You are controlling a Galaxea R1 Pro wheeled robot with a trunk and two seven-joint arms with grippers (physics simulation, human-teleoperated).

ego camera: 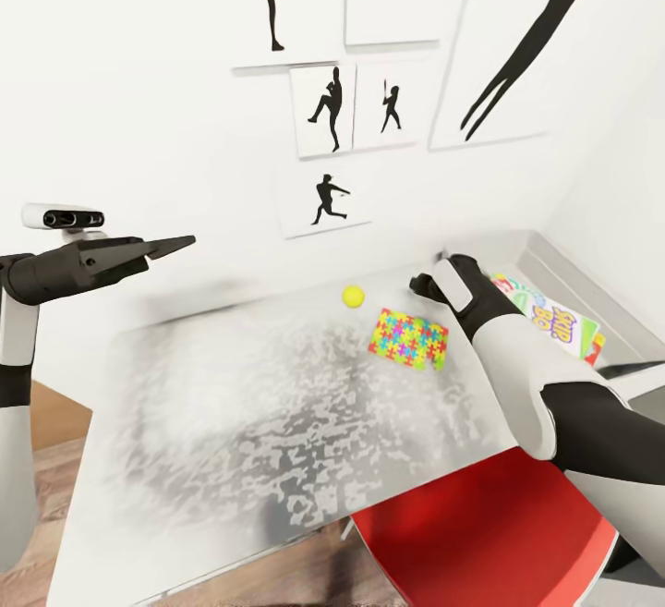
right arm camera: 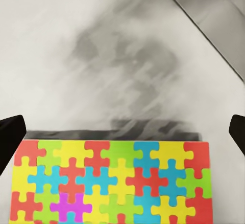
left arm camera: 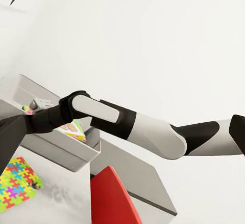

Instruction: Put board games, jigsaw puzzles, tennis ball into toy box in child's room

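Right pincer (right arm camera: 122,127) hangs spread wide over the jigsaw puzzle, gripping nothing.

Your right pincer's two dark fingertips (right arm camera: 11,132) sit well apart at either side of the wrist picture, and the jigsaw puzzle (ego camera: 408,339) lies flat on the white bench (ego camera: 231,422) under them: a thin slab of interlocking red, yellow, green, blue and magenta pieces. The small yellow-green tennis ball (ego camera: 353,296) rests on the bench just beside the puzzle, toward the wall, apart from it. Beyond your right wrist, the light-grey toy box (ego camera: 554,265) holds a mostly white Skip-Bo board game (ego camera: 554,322), lying tilted inside. Your left pincer (ego camera: 171,245) is raised off the bench near the wall, fingers spread wide apart with nothing between them. A red chair (ego camera: 480,533) sits below the bench edge.
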